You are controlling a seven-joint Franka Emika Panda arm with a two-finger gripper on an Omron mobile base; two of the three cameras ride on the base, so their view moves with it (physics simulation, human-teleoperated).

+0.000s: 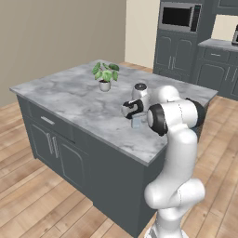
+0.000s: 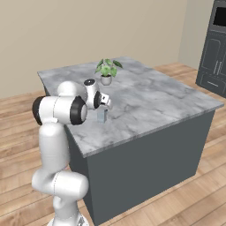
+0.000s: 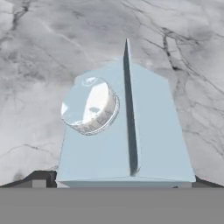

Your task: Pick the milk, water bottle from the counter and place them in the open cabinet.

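Marble counter (image 1: 74, 100) spans the kitchen island, a potted plant (image 1: 105, 76) near its middle. Closer to the robot's edge stands the milk (image 3: 124, 131), upright; the gripper (image 1: 135, 113) is down at it, fingers on either side of the carton.

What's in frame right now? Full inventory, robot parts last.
milk: one, pale blue carton with round cap, upright on the counter, directly under the hand
counter: one, grey-white veined marble island over dark grey cabinets
potted plant: one, green leaves in white pot, on the counter beyond the milk
microwave: one, silver and black, built into dark units at the back
floor: light wood planks
arm: one, white with dark joints
gripper: one, jaws around the top of the milk
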